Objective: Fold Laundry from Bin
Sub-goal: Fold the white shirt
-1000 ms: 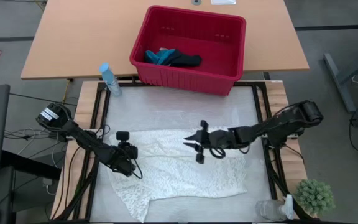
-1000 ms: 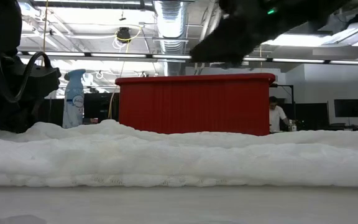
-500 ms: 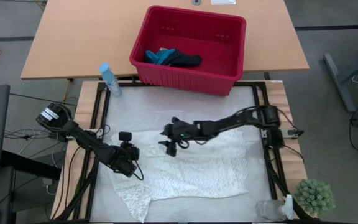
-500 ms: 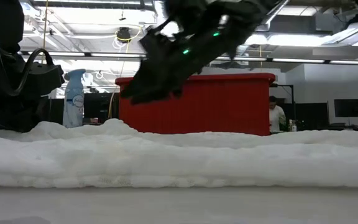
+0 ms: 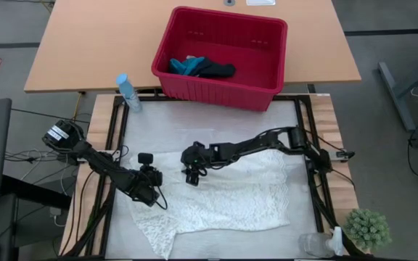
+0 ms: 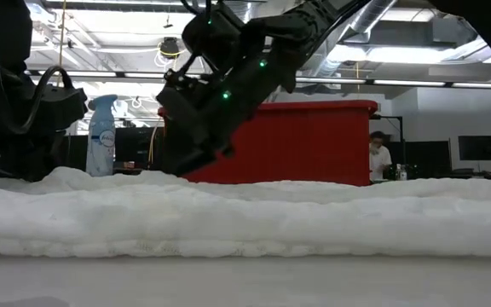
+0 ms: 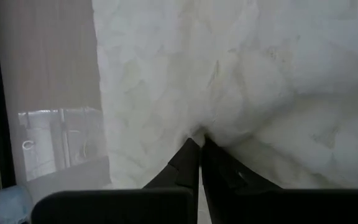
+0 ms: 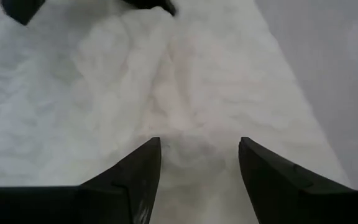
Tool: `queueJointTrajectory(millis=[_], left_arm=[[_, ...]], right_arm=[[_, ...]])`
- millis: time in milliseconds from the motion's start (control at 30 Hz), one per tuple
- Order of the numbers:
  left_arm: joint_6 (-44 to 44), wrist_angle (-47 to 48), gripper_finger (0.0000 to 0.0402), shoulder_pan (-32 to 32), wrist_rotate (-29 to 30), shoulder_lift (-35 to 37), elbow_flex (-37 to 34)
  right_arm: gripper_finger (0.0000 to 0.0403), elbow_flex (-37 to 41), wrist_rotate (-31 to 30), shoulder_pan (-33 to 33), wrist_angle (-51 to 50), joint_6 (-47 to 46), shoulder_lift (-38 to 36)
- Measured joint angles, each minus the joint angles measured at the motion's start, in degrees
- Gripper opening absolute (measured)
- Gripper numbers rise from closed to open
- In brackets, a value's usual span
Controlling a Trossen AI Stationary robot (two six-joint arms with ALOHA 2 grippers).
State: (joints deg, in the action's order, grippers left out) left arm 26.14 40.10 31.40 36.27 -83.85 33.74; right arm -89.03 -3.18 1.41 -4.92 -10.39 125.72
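While the big white lacy cloth [image 5: 216, 196] lies spread on the table [image 5: 209, 130] in front of the red bin [image 5: 271, 61], it is not folded yet, so the job looks to be in its early part: one item is out and being arranged, and two more wait inside the bin, a dark navy piece [image 5: 216, 69] and a small teal one [image 5: 187, 65] bunched together against its left wall. The left gripper [image 7: 199, 152] has its two dark fingers pressed together on a pinch of the white cloth near the garment's left edge, so that the fabric puckers into soft creases around the tips. The right gripper [image 8: 199, 155] has its fingers spread apart with nothing between them, hovering just above the cloth's upper middle, reached far across from the right side. My guess is that it is about to take a fresh hold for smoothing or a first fold. The white cloth is thin, limp and open-patterned, with an irregular outline and a ragged lower left corner; seen from table height it forms a low rumpled ridge. The bin is stiff moulded plastic, rectangular, with a thick rim and small slots in its walls. A blue spray bottle [image 5: 128, 91] stands beside the bin's left corner.
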Motion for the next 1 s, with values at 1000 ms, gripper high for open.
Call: queueJointTrajectory(millis=[1000], left_arm=[[5.3,8.5,0.0000,0.0,-3.0,0.0,6.8]], right_arm=[[0.0224,0.0,8.9,-0.9,-3.4,-7.1,-3.1]])
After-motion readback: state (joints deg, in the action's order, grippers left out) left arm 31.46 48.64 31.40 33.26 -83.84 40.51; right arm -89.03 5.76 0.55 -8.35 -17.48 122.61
